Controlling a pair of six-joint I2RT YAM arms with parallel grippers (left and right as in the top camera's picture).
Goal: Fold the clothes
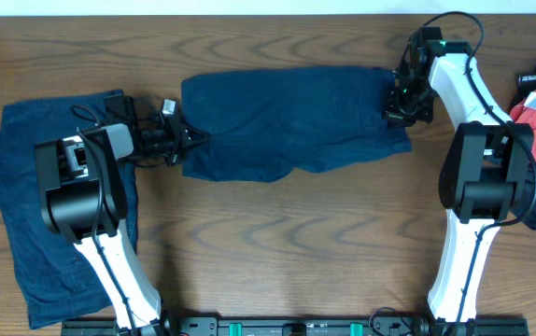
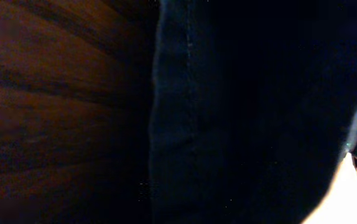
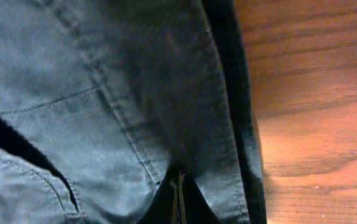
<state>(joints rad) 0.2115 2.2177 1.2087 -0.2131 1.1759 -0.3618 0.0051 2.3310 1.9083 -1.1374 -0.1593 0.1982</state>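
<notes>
Folding step: garment (image 1: 287, 126) is being pinched at both ends.
Left gripper (image 1: 191, 140): fingers clamped onto left edge.
Right gripper (image 1: 402, 105): fingers clamped onto right edge.
Next move: matched lift likely needed.

Dark brown wood-grain table (image 1: 277, 224); white strip (image 1: 203, 6) along far edge; even light, soft shadows.

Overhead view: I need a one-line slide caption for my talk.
The left tool and right tool pinch opposite ends of a navy garment; a second garment lies at left.
</notes>
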